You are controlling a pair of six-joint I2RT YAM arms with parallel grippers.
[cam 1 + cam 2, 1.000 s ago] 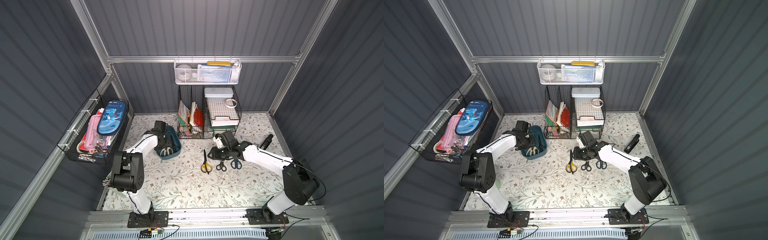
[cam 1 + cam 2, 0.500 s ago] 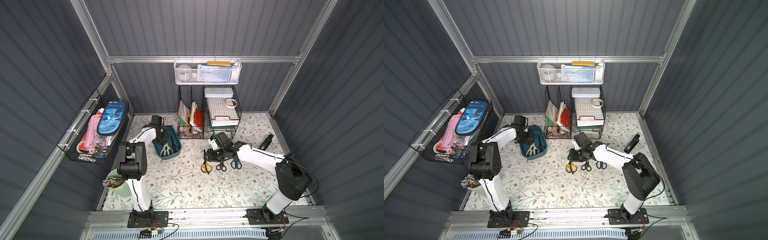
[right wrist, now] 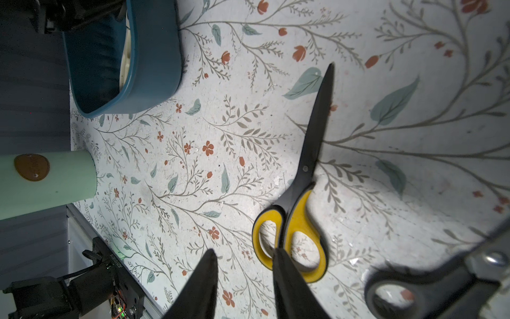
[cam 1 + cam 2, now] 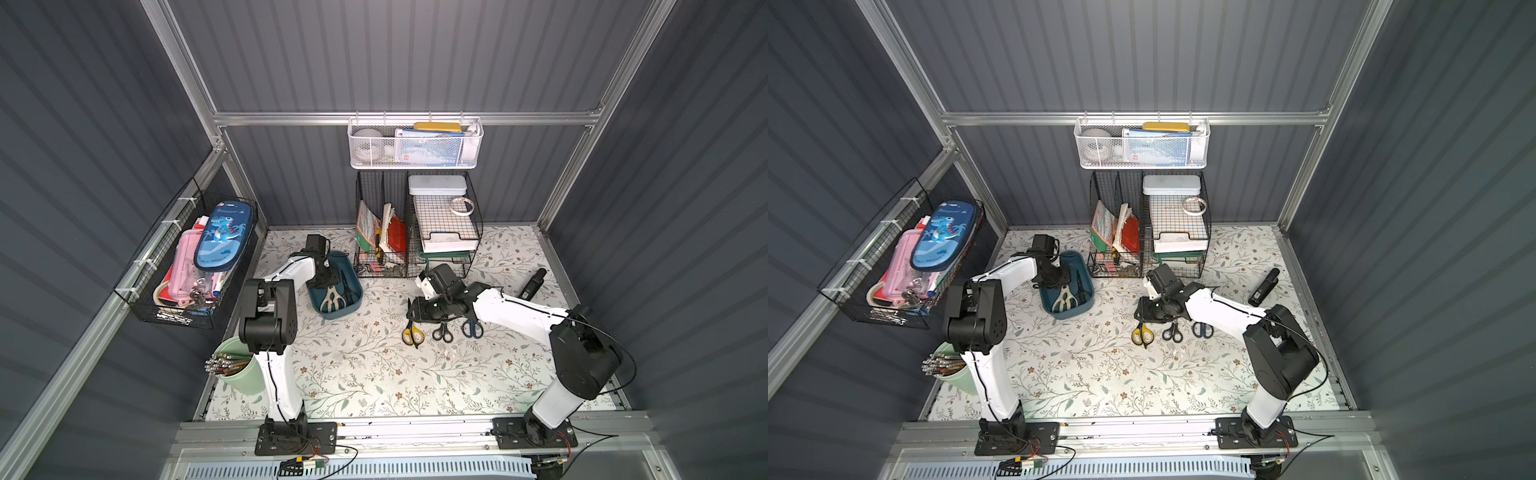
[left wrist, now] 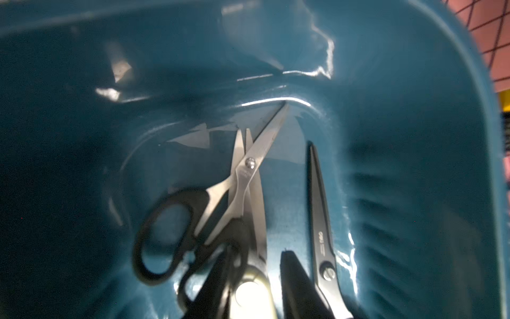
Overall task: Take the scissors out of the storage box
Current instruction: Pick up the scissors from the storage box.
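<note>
Left arm's elbow came up and in toward the storage box over the last second, with the left gripper staying dipped in the box's far end. The right gripper shifted toward the box and now sits over the yellow-handled pair. Left jaws: fingers sit either side of the cream-handled pair, can't tell if they're clamped on it. Right jaws are partly open with nothing between them. In the box: the cream-handled pair, a steel black-handled pair lying across it, and a dark-bladed pair alongside. All three have their long axis along the box's length, tips toward its far end, handles at the near end. Out on the mat, well apart from the box on its right-arm side: the yellow-handled pair, a small black-handled pair and a blue-handled pair. They lie side by side, roughly parallel to the box, handles pointing the same way.
</note>
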